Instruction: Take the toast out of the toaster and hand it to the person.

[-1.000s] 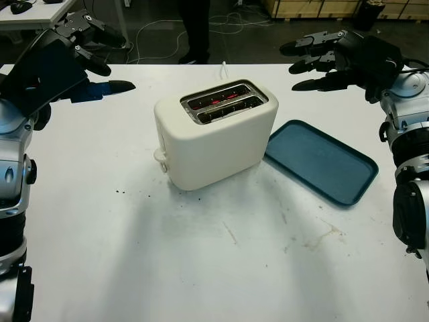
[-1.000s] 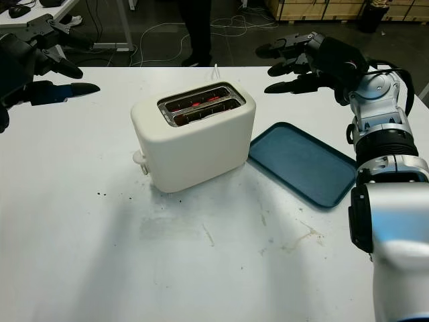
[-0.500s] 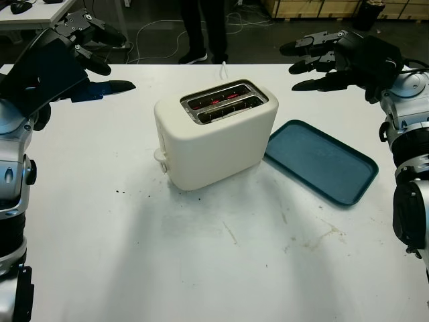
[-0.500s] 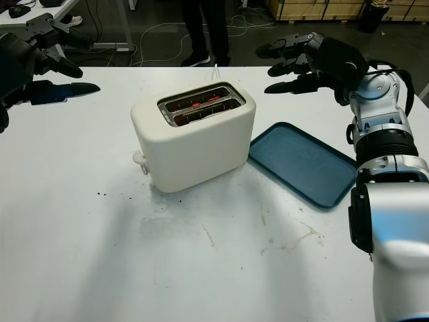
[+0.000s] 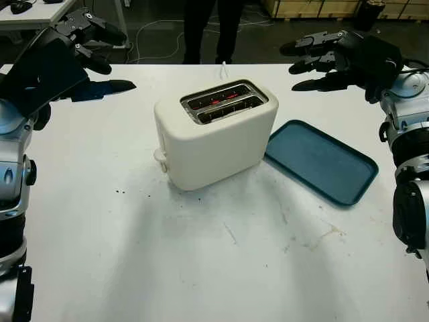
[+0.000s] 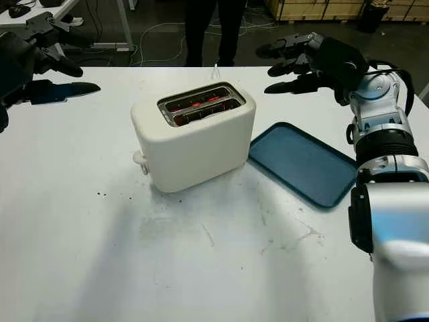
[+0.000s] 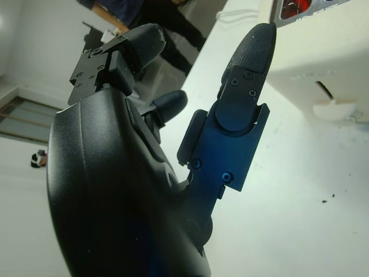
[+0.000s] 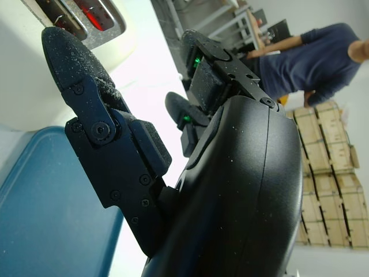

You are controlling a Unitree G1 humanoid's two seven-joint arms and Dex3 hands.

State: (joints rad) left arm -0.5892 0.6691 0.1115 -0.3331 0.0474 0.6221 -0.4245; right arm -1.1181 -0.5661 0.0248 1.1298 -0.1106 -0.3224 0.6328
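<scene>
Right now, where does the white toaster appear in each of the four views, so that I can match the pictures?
Left eye view: toaster in the middle, left of the blue tray.
Right eye view: toaster a little left of the middle, tray beside it.
Left wrist view: one corner of the toaster, beyond the left hand.
Right wrist view: its glowing slots, beyond the right hand.
Shared landmark: the red glowing slots.
</scene>
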